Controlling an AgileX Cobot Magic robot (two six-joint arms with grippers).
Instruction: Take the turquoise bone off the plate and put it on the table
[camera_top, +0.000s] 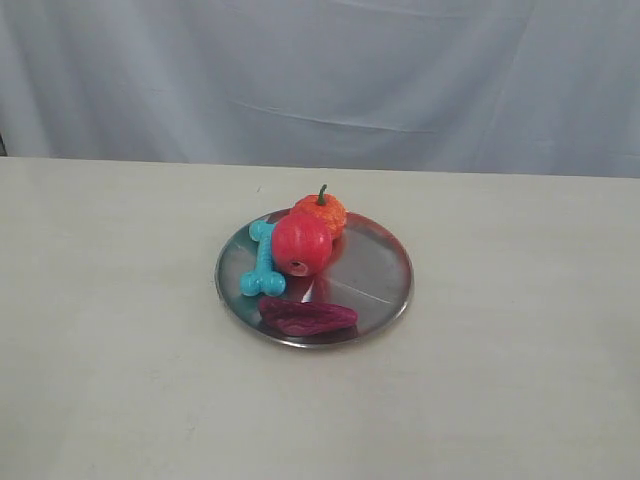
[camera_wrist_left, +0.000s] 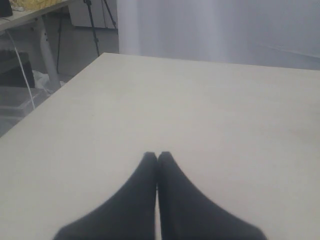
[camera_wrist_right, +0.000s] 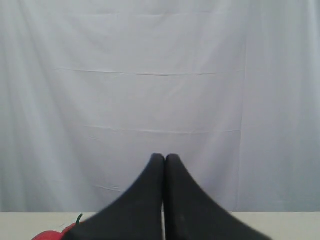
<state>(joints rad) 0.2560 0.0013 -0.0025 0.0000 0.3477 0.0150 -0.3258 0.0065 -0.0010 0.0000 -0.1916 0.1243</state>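
The turquoise bone (camera_top: 263, 259) lies on the left part of the round silver plate (camera_top: 385, 270), its shaft running front to back, right beside a red apple. The plate rests mid-table (camera_top: 120, 300). Neither arm shows in the exterior view. My left gripper (camera_wrist_left: 158, 155) is shut with nothing in it, black fingers pressed together above bare tabletop (camera_wrist_left: 210, 110). My right gripper (camera_wrist_right: 165, 157) is likewise shut and empty, pointing at the white curtain; the bone does not show in either wrist view.
On the plate also sit a red apple (camera_top: 301, 244), an orange fruit with a stem (camera_top: 323, 209) behind it, and a dark purple piece (camera_top: 307, 316) at the front. A white curtain (camera_top: 320, 80) hangs behind the table. The table's left edge (camera_wrist_left: 50, 97) shows in the left wrist view.
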